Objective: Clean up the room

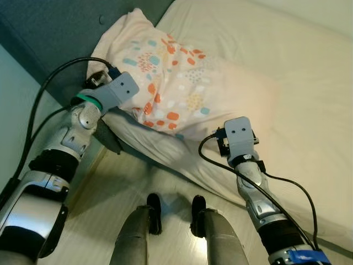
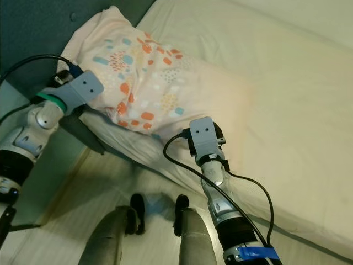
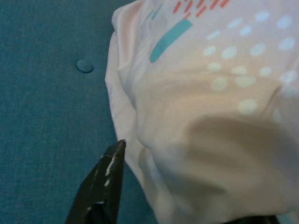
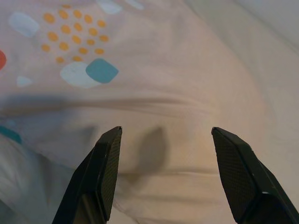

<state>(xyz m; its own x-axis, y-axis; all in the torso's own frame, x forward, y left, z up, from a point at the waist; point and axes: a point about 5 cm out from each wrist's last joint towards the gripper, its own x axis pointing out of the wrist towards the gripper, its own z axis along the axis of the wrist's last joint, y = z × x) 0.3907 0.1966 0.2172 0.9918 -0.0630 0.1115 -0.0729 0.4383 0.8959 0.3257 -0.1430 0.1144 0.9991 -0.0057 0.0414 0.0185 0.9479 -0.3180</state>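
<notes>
Right gripper [image 4: 166, 135]: two black textured fingers spread wide, hovering just off the near edge of the soft cream pillow with orange, teal and white blotches [image 1: 171, 83]. Left gripper [image 3: 154, 196]: one black finger [image 3: 110, 179] lies along the pillow's corner, fabric bulging beside it; whether it pinches the cloth, cannot tell. Pillow lies at the head of the pale, smooth-sheeted mattress [image 1: 287, 77], its far corner against the dark teal, woven, button-tufted headboard [image 3: 51, 93]. Light wood-grain floor [image 1: 127, 176] below.
</notes>
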